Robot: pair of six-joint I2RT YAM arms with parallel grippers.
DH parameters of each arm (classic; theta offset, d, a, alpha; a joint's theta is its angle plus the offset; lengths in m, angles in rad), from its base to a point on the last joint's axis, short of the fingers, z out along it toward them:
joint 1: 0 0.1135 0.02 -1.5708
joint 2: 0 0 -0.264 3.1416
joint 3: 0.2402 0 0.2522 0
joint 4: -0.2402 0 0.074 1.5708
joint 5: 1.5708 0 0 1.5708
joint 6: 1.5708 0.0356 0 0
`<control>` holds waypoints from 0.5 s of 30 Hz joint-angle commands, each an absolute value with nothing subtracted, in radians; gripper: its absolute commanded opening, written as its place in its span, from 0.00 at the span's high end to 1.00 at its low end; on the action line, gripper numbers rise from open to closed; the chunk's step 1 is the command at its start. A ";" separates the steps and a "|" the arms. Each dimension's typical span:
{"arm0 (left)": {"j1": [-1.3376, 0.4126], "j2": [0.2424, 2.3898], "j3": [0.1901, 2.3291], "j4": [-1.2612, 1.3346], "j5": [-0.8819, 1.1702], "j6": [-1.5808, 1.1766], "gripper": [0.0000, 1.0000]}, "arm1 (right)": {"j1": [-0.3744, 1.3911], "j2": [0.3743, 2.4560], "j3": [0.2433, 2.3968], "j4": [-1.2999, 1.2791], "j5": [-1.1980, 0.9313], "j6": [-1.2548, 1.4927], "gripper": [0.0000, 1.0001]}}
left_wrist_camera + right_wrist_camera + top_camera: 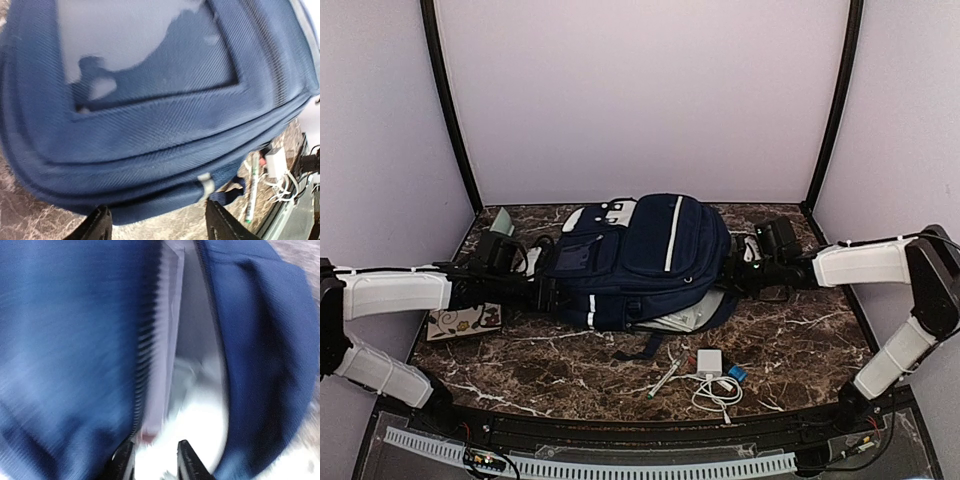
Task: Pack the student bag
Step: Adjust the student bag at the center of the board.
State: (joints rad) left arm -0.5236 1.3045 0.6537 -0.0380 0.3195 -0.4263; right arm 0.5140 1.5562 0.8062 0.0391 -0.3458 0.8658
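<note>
Student bag [640,260]: flat on table [800,340].
Left gripper [159,220]: released.
Right gripper [155,447]: at its opening, grip unclear.

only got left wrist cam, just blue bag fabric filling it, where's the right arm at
Observer: The right gripper is against the bag's right end, at its opening.
Operator: is it actually open there
Observer: Yes. The right wrist view shows the opening parted, with a pale flat thing, perhaps a book, inside.
Operator: anything outside the bag on my left
Observer: A flowery notebook lies on the table by the left arm.
</note>
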 commanded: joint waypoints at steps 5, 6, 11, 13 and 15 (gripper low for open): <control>-0.522 1.235 0.687 -0.211 0.267 -0.480 0.23 | 0.519 1.325 0.741 -0.213 -0.169 0.793 0.63; -0.522 1.228 0.684 -0.208 0.276 -0.481 0.21 | 0.518 1.325 0.736 -0.212 -0.162 0.794 0.59; -0.517 1.207 0.665 -0.189 0.274 -0.481 0.14 | 0.518 1.426 0.762 -0.175 -0.189 0.782 0.47; -0.511 1.216 0.657 -0.181 0.287 -0.484 0.14 | 0.518 1.487 0.784 -0.167 -0.180 0.774 0.48; -0.506 1.232 0.644 -0.169 0.301 -0.490 0.14 | 0.518 1.534 0.805 -0.162 -0.178 0.763 0.52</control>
